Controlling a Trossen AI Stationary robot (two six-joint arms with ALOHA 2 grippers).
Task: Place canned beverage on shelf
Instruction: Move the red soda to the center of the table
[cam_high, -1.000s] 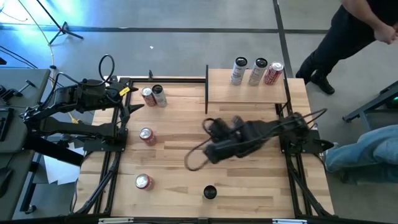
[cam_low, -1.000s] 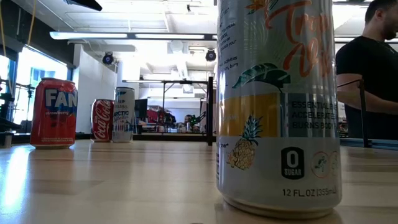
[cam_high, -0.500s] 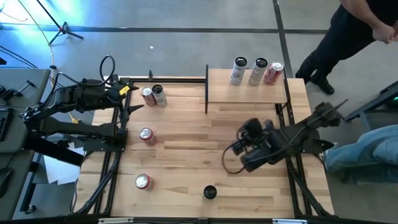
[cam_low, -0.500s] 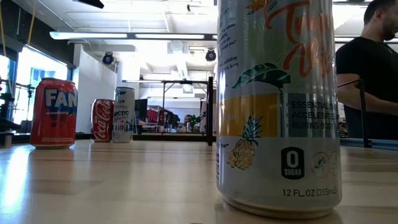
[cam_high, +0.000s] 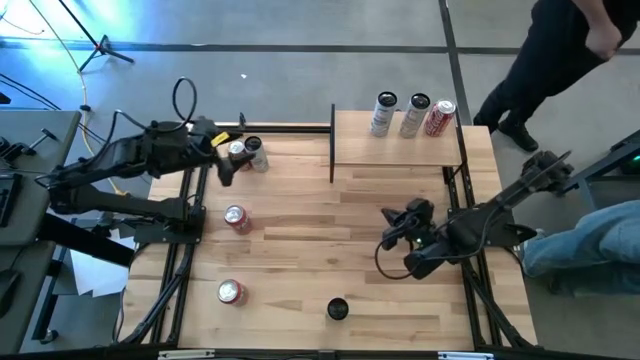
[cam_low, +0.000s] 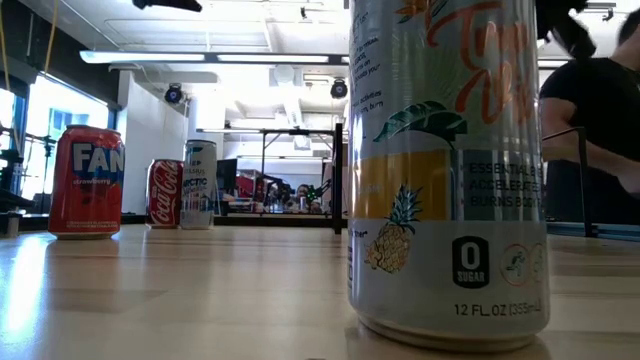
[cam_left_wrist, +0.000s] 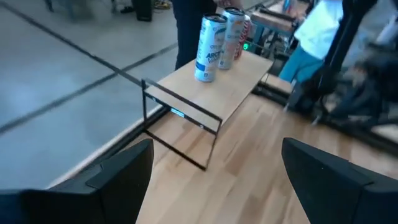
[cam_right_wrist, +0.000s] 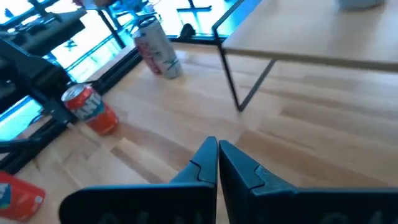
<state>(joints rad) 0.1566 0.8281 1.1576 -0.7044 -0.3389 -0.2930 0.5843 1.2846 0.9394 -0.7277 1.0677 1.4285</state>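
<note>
Left gripper (cam_high: 226, 168) is hovering at approx 10 o'clock on the striped wooden tabletop (cam_high: 300, 260), just beside a pair of upright cans: a red can (cam_high: 237, 152) and a silver-and-dark can (cam_high: 254, 152). Its jaws are standing wide apart w/ nothing between them; whether a fingertip is touching the red can is hard to tell from overhead.

Right gripper (cam_high: 393, 228) is hanging over the tabletop at approx 3 o'clock, fingers (cam_right_wrist: 208, 163) pressed together, gripping nothing.

The small light-wood shelf w/ thin black metal frame (cam_high: 395, 150) is sitting at 1 o'clock. Three cans are standing on its far edge: a white-and-blue tall can (cam_high: 383, 113), a silver tall can (cam_high: 415, 115), a red-and-white can (cam_high: 439, 117).

Still lying off the shelf: a red Fanta can (cam_high: 237, 218) at 9 o'clock, another red can (cam_high: 231, 292) at 7 o'clock, a tall pineapple-print can (cam_high: 338, 309) at 6 o'clock.

A person in dark clothes (cam_high: 560, 50) is standing beyond the shelf's end.
</note>
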